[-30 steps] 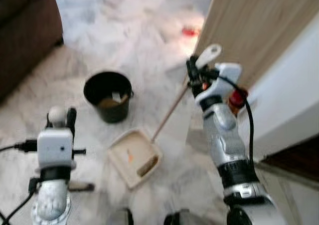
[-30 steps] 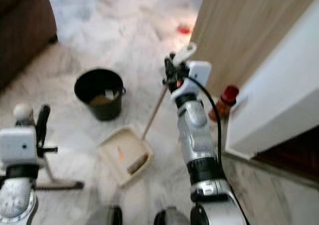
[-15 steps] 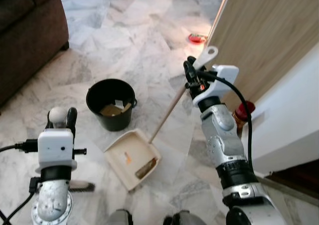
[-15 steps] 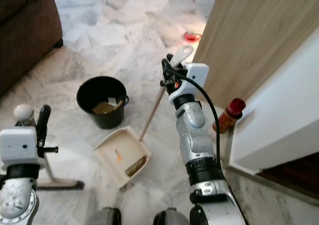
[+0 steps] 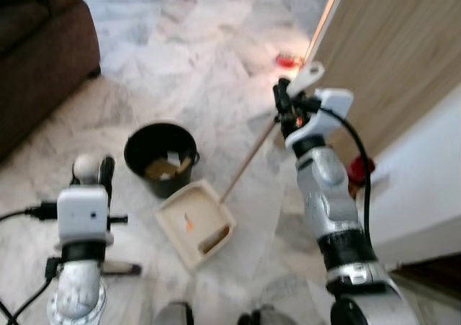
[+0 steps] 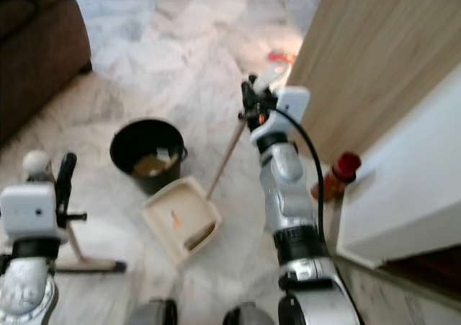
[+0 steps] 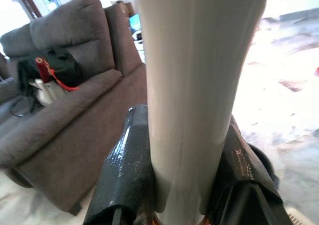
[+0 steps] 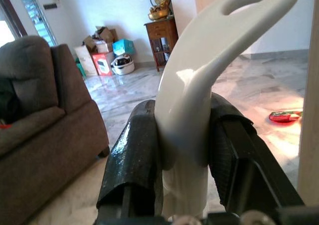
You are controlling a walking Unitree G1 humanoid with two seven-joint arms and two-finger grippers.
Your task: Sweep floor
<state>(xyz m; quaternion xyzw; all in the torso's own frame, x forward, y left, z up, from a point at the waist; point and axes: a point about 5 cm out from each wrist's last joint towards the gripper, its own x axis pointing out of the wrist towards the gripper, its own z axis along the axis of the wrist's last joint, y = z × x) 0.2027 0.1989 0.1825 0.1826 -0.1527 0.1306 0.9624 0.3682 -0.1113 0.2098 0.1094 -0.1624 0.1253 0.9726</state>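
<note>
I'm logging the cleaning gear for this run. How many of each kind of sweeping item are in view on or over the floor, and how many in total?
Black bucket: 1
Cream dustpan, handle held in the right gripper: 1
Broom, handle held in the left gripper: 1
Total: 3

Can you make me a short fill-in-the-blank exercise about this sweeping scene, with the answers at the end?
1. The right gripper is shut on the handle of the ____, whose cream tray rests on the floor.
2. The black bucket stands on the ____ floor, just beyond the tray.
3. The left gripper is clamped around a thick ____ handle.
4. A brown ____ stands on the robot's left.

Answers: dustpan; marble; white; sofa
</note>
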